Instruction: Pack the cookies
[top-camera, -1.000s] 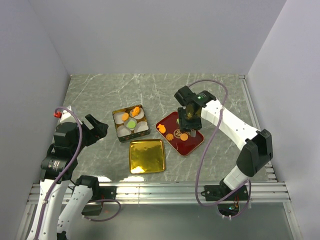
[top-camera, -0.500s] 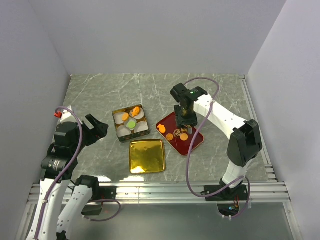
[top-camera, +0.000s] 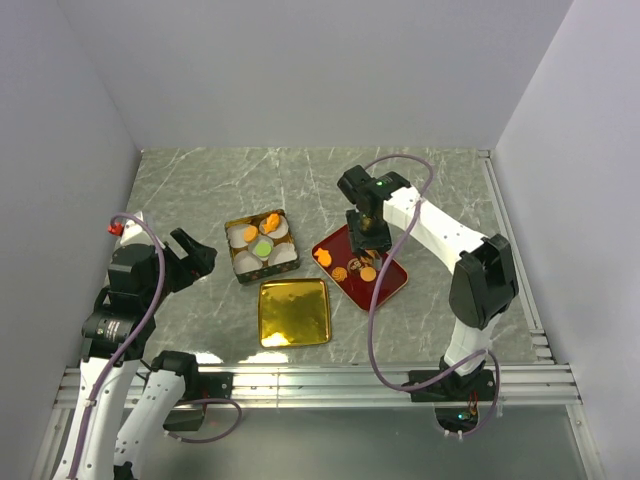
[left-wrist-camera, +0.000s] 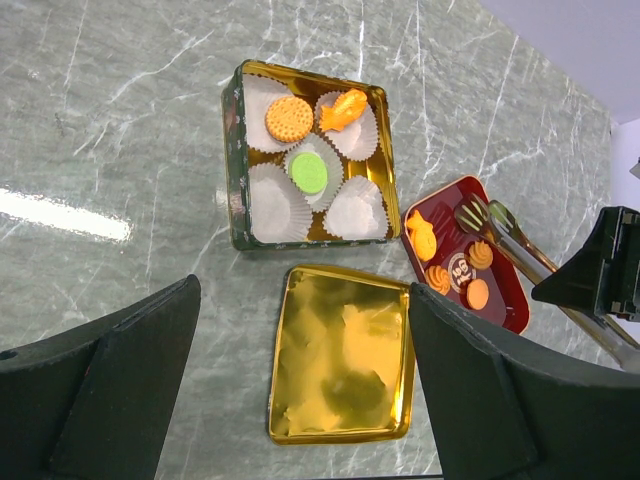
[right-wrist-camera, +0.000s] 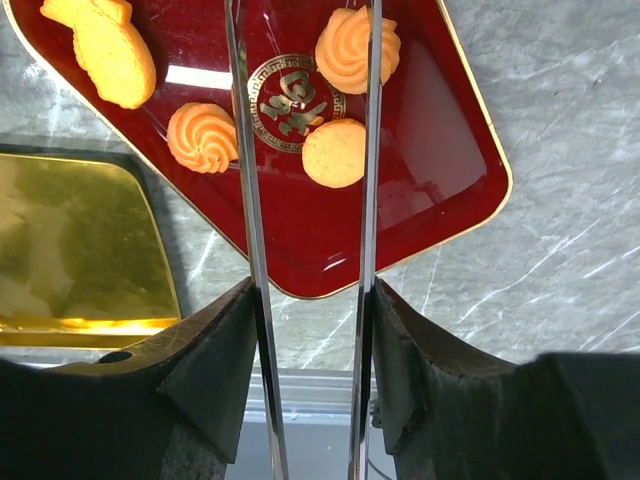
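Four orange cookies lie on the red tray (right-wrist-camera: 300, 240): a fish shape (right-wrist-camera: 105, 45), two swirls (right-wrist-camera: 203, 137) (right-wrist-camera: 358, 48) and a plain round one (right-wrist-camera: 334, 152). My right gripper (right-wrist-camera: 308, 300) is shut on metal tongs (right-wrist-camera: 247, 200), whose two arms stand apart over the tray, either side of the round cookie. The tin box (top-camera: 241, 267) holds paper cups with a round brown cookie (left-wrist-camera: 288, 118), an orange fish cookie (left-wrist-camera: 343, 108) and a green cookie (left-wrist-camera: 308, 173). My left gripper (left-wrist-camera: 300, 300) hangs open and empty, left of the box.
The box's gold lid (top-camera: 294, 311) lies flat in front of the box and left of the red tray (top-camera: 392, 283). White walls close in the table on three sides. A metal rail runs along the near edge.
My right arm has swung so its gripper and the tongs sit slightly further left over the red tray. The left arm has not moved.
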